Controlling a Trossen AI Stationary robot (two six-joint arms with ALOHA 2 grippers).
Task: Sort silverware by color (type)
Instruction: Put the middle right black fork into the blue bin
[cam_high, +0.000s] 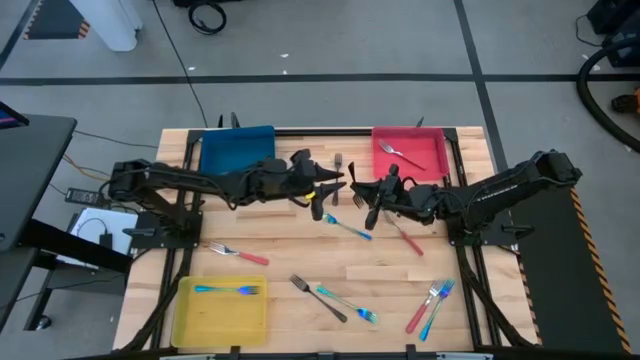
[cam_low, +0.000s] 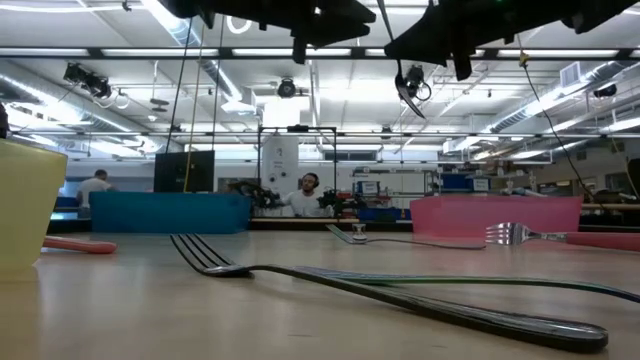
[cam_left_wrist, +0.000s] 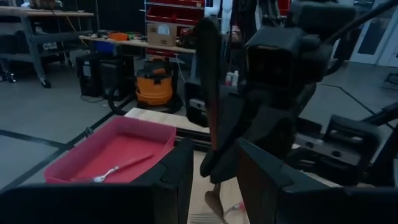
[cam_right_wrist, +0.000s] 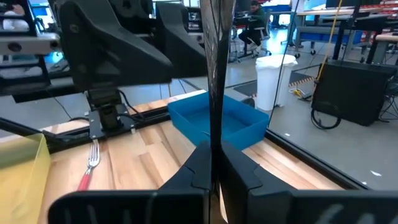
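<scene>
My right gripper (cam_right_wrist: 214, 168) is above the table's middle (cam_high: 362, 195), pointing level, shut on a dark grey utensil (cam_left_wrist: 208, 81) that stands upright. My left gripper (cam_left_wrist: 216, 180) faces it from the table's left (cam_high: 330, 188), open, its fingers just short of the utensil and touching nothing. Other silverware lies flat on the wood. It includes a blue-handled fork (cam_high: 348, 227), red-handled ones (cam_high: 405, 238) (cam_high: 240, 253), a dark grey fork (cam_high: 318, 297), a teal one (cam_high: 348, 303) and a red and blue pair (cam_high: 430, 305). My right gripper pinches the dark utensil between its two fingers, low on its slim shaft (cam_right_wrist: 214, 140). The fingers come level from the table's right and lie across the utensil. It stands upright with most of its length above the fingers, lifted clear of the table.
A blue tray (cam_high: 237, 150) sits at the far left and a red tray (cam_high: 425, 158) holding a red-handled fork (cam_high: 400, 152) at the far right. A yellow tray (cam_high: 190, 320) holding a blue fork (cam_high: 228, 289) sits at the near left. A grey fork (cam_high: 338, 160) lies between the far trays.
</scene>
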